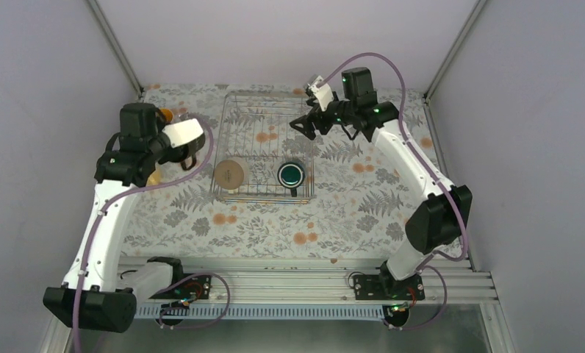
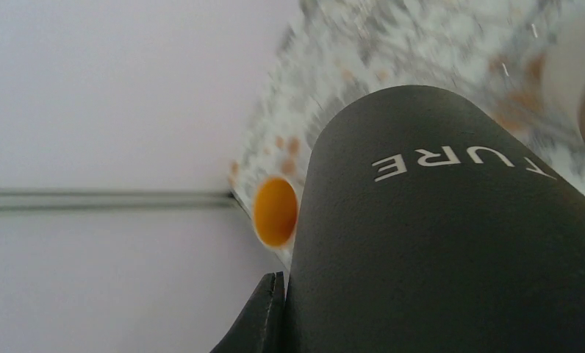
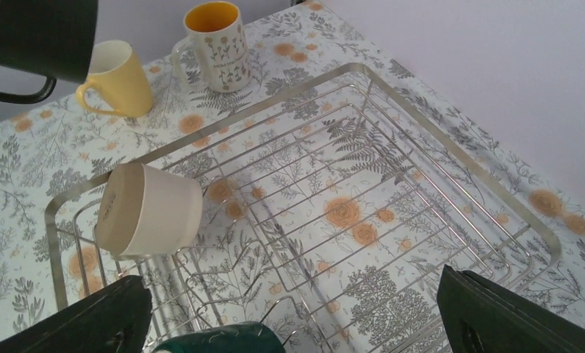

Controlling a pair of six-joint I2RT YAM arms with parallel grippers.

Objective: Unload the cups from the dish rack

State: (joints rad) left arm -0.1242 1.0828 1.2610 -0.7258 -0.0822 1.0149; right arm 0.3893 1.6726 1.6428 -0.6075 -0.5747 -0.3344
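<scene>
Two cups sit in the dish rack (image 3: 458, 156). The cream cup (image 3: 146, 209) is tipped over with its flat base showing. The dark green cup (image 1: 291, 174) stands with its base up. Both are in the end of the rack nearer the arm bases.

The right gripper (image 3: 293, 294) hovers over the rack's far right corner with its fingers spread wide and nothing between them. In its wrist view the green cup's base shows just below and between the two fingers. The cream cup lies further off, out past one finger. Rack wires and the low raised rim lie around both cups.

The left gripper (image 1: 187, 153) is clamped on the black cup (image 2: 451, 243), which has white lettering, and holds it off the surface beside the rack's left side. The black cup fills most of that wrist view, with one dark finger against its wall.

Beyond the held cup, the yellow cup (image 3: 120, 77) and a white flower-printed cup (image 3: 220, 48) with an orange inside stand upright side by side. They are on the fern-and-flower patterned table (image 1: 275, 228), outside the rack near its far left corner. The yellow cup sits just under the black cup.
</scene>
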